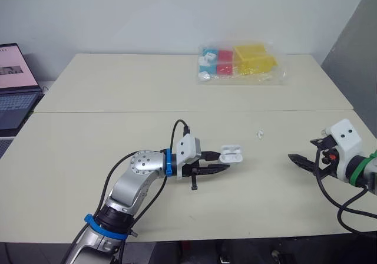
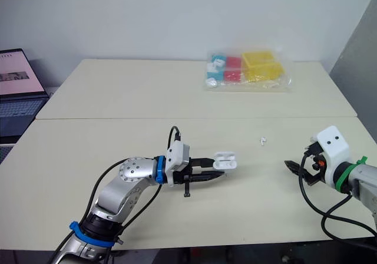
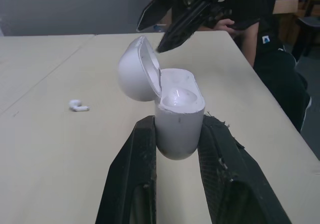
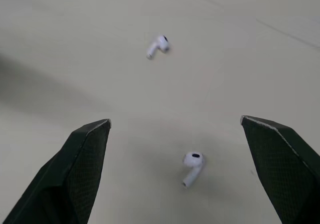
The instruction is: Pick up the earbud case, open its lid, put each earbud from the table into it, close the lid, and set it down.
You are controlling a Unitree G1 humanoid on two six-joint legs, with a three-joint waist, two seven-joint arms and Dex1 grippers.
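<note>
left tool (image 1: 225,161) gripping open earbud case (image 3: 179,115), right tool (image 4: 175,120) spread wide

White earbud case (image 3: 177,119), lid open, gripped between left fingers (image 3: 132,184); near earbud (image 4: 191,166) lies just ahead of right fingers (image 4: 75,169), far earbud (image 4: 159,45) beyond

Bright, even, diffuse room light. Shadows on the table (image 1: 88,146) soft and faint. Right wrist view: farther earbud (image 4: 159,46) blurred, nearer earbud (image 4: 192,166) sharp.
</note>
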